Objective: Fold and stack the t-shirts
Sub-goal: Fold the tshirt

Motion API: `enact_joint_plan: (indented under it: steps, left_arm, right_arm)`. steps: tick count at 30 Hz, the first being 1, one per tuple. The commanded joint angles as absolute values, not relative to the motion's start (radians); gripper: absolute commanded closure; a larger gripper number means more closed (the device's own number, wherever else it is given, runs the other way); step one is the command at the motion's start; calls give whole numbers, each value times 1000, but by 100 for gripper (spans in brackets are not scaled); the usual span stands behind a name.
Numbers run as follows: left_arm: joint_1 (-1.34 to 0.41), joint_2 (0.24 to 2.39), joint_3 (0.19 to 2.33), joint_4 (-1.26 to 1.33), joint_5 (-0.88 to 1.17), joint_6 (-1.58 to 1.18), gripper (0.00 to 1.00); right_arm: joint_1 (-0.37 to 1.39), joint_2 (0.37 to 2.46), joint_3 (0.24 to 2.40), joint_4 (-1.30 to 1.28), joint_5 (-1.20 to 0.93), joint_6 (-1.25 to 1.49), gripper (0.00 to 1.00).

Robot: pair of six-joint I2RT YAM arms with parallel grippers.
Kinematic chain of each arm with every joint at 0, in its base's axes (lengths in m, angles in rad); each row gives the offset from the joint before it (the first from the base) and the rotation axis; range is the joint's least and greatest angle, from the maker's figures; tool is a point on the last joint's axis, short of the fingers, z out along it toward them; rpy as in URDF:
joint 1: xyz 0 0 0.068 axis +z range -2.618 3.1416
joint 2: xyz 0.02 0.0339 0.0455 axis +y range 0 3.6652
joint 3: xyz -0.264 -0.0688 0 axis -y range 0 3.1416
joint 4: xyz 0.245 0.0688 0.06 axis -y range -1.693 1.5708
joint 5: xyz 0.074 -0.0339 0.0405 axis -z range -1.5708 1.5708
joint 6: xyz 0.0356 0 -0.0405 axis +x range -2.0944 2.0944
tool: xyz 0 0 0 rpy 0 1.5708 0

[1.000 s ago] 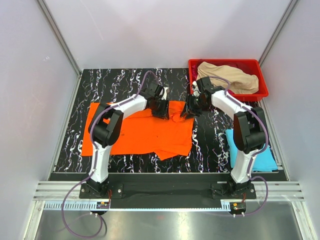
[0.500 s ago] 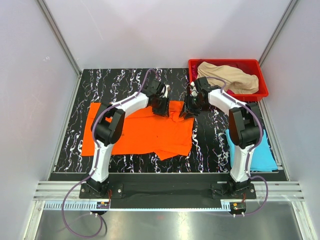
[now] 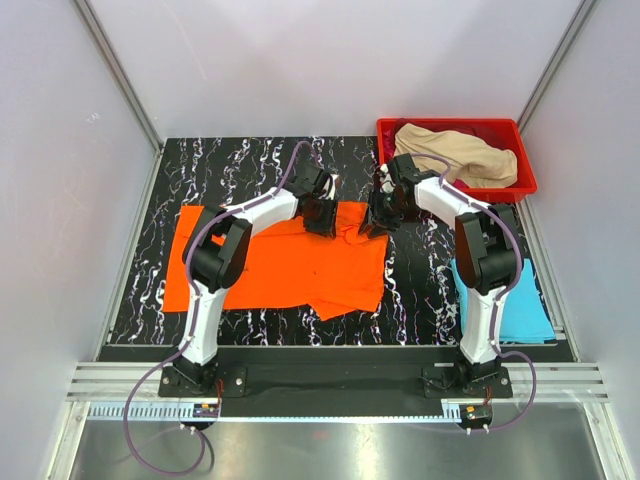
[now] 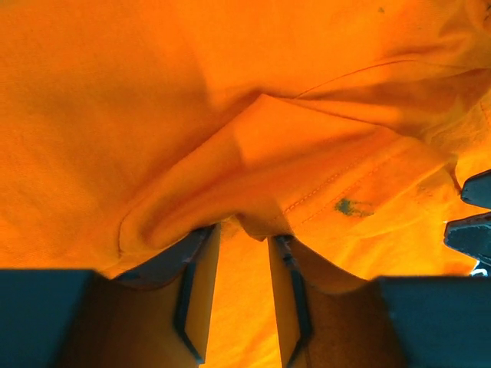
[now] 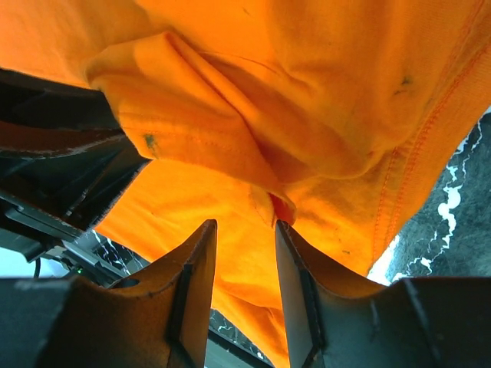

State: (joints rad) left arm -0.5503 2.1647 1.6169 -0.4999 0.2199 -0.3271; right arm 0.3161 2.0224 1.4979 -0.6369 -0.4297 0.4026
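Observation:
The bright orange t-shirt (image 3: 290, 265) lies spread on the black marbled table, its right part folded over. My left gripper (image 3: 322, 215) and right gripper (image 3: 378, 220) are both at its far edge, close together. In the left wrist view the left gripper (image 4: 244, 230) is nearly closed, with a raised fold of orange cloth (image 4: 261, 184) between its tips. In the right wrist view the right gripper (image 5: 245, 222) has a bunched hem (image 5: 265, 203) between its open fingers. A light blue t-shirt (image 3: 520, 310) lies at the right. A beige t-shirt (image 3: 460, 155) lies in the bin. The magenta one shows beneath it.
A red plastic bin (image 3: 455, 124) stands at the back right corner, just behind the right gripper. Metal frame posts and white walls close in the table on both sides. The light blue shirt lies beside the right arm's base link.
The right arm's elbow has swung slightly inward and both grippers have come down a little, still at the shirt's far edge. The shirt has barely moved.

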Motion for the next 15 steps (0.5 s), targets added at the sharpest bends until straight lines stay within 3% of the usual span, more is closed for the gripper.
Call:
enact_joint_plan:
  steps: [1,10,15]
  left_arm:
    - [-554,2172,1660,-469,189,-298,69]
    - [-552,2138,1660,-491,196,-290,100]
    - [-551,2118,1675,-512,206,-288,100]
  right_arm:
    - [328,2029,1545,-650,-416,384,57]
    - [328,2031,1546,-655,-400,373,56]
    - [327,2014,1543,-672,-384,351,56]
